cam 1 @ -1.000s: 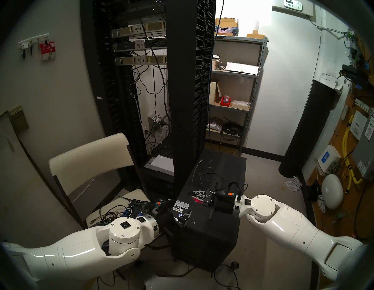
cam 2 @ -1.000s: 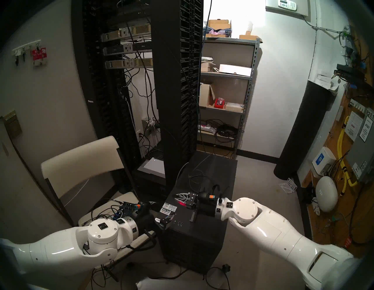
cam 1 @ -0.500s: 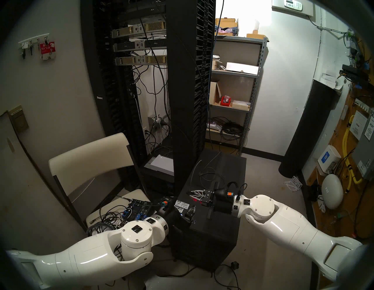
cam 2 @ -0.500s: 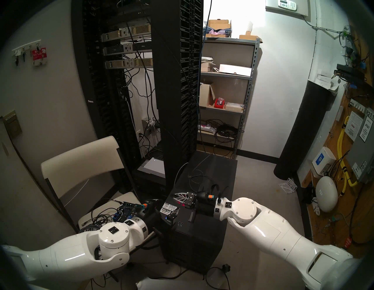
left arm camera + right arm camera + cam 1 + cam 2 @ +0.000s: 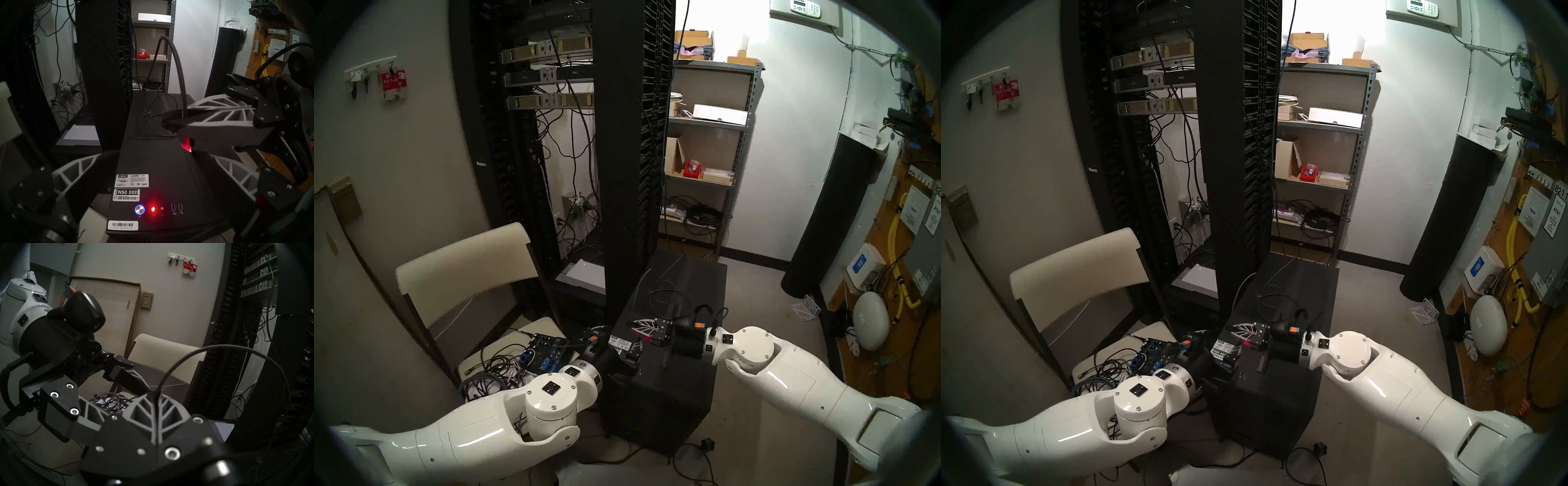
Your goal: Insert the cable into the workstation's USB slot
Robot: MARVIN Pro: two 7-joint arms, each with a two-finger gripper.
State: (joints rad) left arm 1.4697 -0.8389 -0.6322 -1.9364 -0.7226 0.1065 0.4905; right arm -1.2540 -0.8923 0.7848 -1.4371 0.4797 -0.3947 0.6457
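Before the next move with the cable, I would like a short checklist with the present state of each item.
1. Right gripper shut on the cable: ok.
2. Left gripper open and empty: ok.
3. Both USB slots on the workstation free: ok.
4. Plug lined up with a slot: not ok, it hangs above the top, farther back.
5. Plug the right way round: cannot tell.

A black server rack (image 5: 565,135) is seen at the far centre, with a grey shelf unit (image 5: 707,152) to its right. A white chair (image 5: 466,271) at the near left is loaded with tangled cords (image 5: 493,370).
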